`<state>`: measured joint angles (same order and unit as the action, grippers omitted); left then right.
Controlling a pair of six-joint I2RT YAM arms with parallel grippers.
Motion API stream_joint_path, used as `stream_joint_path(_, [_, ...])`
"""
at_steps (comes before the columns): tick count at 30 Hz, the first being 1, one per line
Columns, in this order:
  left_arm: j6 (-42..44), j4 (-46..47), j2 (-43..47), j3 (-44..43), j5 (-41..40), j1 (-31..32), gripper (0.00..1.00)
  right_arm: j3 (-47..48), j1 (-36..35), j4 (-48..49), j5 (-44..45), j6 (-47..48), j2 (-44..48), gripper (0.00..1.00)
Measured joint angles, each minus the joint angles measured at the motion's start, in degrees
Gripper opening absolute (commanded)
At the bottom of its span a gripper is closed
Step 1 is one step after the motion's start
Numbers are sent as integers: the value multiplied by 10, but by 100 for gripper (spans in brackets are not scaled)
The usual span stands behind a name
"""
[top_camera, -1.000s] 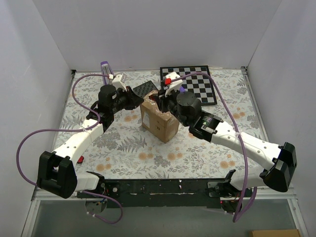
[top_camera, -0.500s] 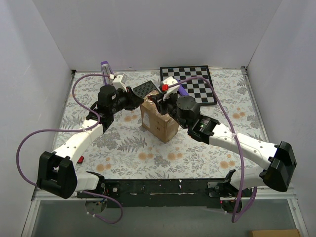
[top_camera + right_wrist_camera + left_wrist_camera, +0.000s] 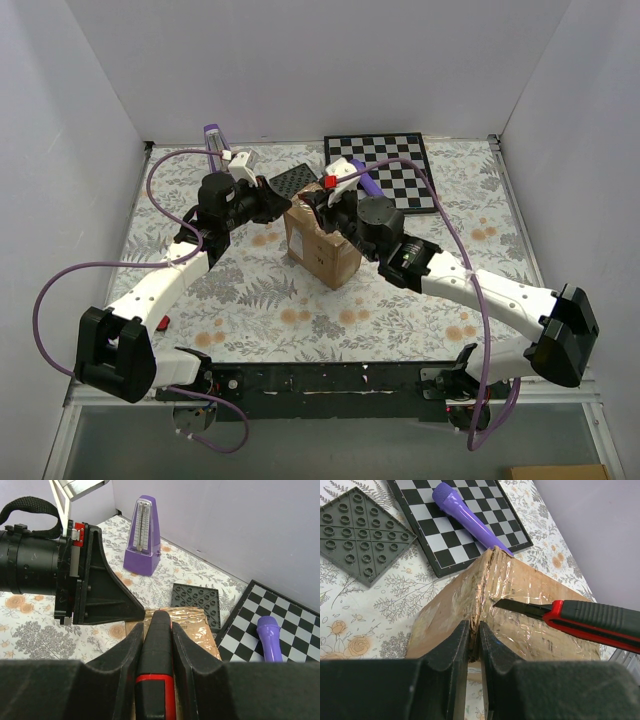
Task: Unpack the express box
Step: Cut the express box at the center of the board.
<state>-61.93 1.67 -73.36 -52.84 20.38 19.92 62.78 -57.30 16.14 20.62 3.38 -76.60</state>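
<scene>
We pin the express box by its top edge in the left gripper, jaws clamped on cardboard. The right gripper clasps a red-handled knife, blade on the tape just beyond the left gripper. The flaps look sealed, so we judge cutting barely begun and unpacking all ahead.

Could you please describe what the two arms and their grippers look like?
Both arms, left arm and right arm, have white link shells with black motor joints and bulky black housings at the near ends. A purple cable loops along each. The left gripper and right gripper have matte black, tapering fingers.
</scene>
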Motion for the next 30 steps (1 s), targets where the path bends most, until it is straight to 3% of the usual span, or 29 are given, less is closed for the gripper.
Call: stream_joint_path(30, [6,-2,7,7,3,-3,0,-8,6,-13,-43,55,-4,1])
